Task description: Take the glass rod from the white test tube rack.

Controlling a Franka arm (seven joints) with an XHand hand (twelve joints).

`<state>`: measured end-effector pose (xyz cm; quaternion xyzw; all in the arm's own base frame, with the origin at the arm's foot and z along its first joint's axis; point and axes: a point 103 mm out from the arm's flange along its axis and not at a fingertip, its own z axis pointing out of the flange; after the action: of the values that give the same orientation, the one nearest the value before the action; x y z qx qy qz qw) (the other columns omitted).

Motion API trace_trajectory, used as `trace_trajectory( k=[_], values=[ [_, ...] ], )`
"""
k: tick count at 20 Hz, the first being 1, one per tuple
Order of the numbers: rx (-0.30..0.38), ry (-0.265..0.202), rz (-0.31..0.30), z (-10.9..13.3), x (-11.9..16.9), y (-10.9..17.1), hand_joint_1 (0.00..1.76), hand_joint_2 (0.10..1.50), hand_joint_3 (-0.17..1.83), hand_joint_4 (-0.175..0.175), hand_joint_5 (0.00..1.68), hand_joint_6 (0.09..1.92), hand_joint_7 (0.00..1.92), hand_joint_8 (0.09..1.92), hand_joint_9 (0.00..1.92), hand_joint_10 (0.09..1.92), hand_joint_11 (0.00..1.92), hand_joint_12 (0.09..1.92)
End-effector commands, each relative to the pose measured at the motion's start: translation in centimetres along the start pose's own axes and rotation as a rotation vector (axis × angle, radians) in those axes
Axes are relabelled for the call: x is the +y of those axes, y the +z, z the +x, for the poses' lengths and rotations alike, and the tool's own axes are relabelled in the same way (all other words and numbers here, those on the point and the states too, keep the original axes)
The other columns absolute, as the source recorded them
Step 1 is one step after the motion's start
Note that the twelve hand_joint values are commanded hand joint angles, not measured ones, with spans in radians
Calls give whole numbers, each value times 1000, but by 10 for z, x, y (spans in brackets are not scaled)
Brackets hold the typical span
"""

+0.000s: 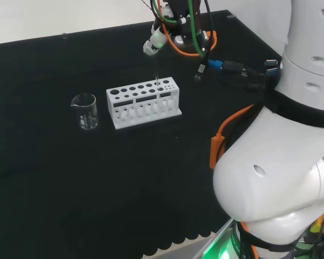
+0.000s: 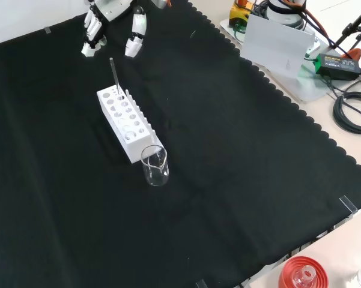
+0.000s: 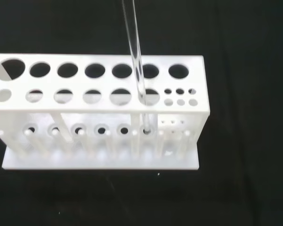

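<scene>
the thin clear glass rod [image 2: 115,75] stands nearly upright in the white plastic test tube rack [image 2: 125,123], in a hole near the rack's upper end in the front view; in the head view the same rod [image 1: 157,80] rises from the right part of the rack [image 1: 143,101], in the middle of the frame. close up in the wrist view, the rod [image 3: 135,61] passes down through a hole in the front row of the rack [image 3: 101,108], and its tip sits in a socket of the lower plate.

the black and white hand [image 2: 111,21] hangs at the upper left of the front view, above the rod's top and apart from it. its fingers point down, relaxed and spread, with nothing between them. in the head view the hand [image 1: 157,38] sits at the top centre, just above the rod.

a small clear glass beaker [image 2: 155,165] stands on the black cloth of the bench [image 2: 228,180], touching or just beside the rack's lower end in the front view. in the head view the beaker [image 1: 85,111] is to the left of the rack, with a gap between them.
</scene>
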<state>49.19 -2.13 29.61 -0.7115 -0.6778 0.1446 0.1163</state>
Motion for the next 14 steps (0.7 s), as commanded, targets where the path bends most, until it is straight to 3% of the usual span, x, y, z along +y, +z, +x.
trace_trajectory(
  k=[1, 11, 14],
  values=[
    [1, -3, 26, 3, 2, 9, 563, 834, 389, -70, 433, 87, 452, 820, 729, 814, 531, 1388],
    [-24, -29, 58, 22, 4, 13, 601, 845, 390, -77, 492, 144, 508, 812, 773, 792, 558, 1377],
    [-13, -42, 61, 17, 10, 20, 637, 848, 396, -79, 460, 327, 538, 795, 797, 762, 570, 1367]
  ],
)
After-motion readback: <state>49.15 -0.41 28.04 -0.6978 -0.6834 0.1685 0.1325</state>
